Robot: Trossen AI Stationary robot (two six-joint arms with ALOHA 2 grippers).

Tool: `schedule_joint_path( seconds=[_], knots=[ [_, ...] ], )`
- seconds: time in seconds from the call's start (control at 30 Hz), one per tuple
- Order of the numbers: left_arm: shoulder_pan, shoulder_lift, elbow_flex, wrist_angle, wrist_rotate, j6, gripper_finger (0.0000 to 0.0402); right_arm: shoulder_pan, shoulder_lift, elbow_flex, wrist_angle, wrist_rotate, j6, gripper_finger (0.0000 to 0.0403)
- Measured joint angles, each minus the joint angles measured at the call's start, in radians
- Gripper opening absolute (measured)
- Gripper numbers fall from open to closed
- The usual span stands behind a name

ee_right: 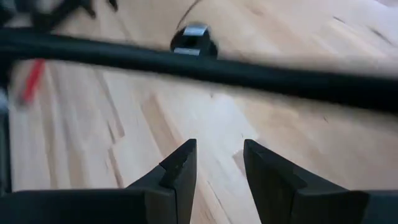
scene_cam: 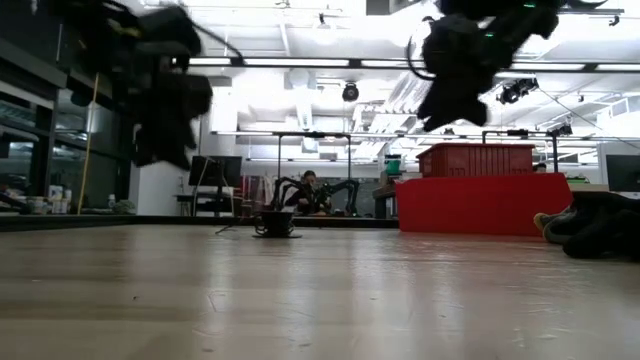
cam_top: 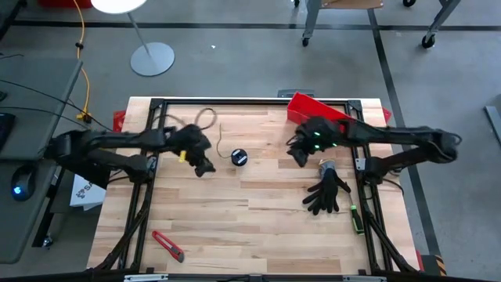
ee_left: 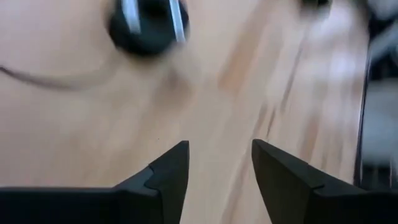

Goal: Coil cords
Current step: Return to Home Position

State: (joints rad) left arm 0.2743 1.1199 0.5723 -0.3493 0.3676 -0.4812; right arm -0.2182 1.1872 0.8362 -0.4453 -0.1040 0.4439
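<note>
Spool (cam_top: 239, 157) lying on wooden table (cam_top: 258, 227) between both arms, thin cord (cam_top: 207, 116) trailing from it in a short curve, left gripper (cam_top: 205, 167) near the spool, fingers apart, holding nothing, right gripper (cam_top: 297, 155) farther off, fingers apart, holding nothing, black gloves (cam_top: 327, 192) under the right arm.

The left hand (ee_left: 219, 149) hangs over the desk (ee_left: 261, 81), fingers (ee_left: 161, 180) apart with bare wood between them. Ahead lies a blurred black spool (ee_left: 146, 25), a thin cord (ee_left: 37, 78) trailing away.
</note>
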Motion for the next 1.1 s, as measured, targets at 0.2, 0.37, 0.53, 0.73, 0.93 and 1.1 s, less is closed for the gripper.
schedule_joint_path(
  seconds=[0.2, 0.37, 0.53, 0.73, 0.93, 1.1],
  knots=[
    [-0.092, -0.214, -0.104, 0.151, -0.374, -0.161, 0.0161, 0.096, -0.23, -0.228, 0.361, 0.1, 0.266, 0.0126],
    [-0.098, -0.22, -0.134, 0.312, -0.448, -0.108, 0.016, 0.136, -0.222, -0.247, 0.466, 0.141, 0.294, 0.0126],
    [-0.103, -0.244, -0.196, 0.429, -0.433, 0.007, 0.016, 0.147, -0.201, -0.202, 0.438, 0.202, 0.315, 0.0126],
    [-0.172, -0.31, -0.377, 0.693, -0.396, 0.043, 0.016, 0.146, -0.202, -0.159, 0.42, 0.428, 0.284, 0.0126],
    [-0.29, -0.413, -0.492, 0.761, -0.382, 0.057, 0.016, 0.147, -0.202, -0.106, 0.34, 0.513, 0.228, 0.0126],
    [-0.355, -0.475, -0.562, 0.738, -0.479, 0.077, 0.016, 0.179, -0.202, -0.076, 0.257, 0.527, 0.228, 0.0126]
  ],
)
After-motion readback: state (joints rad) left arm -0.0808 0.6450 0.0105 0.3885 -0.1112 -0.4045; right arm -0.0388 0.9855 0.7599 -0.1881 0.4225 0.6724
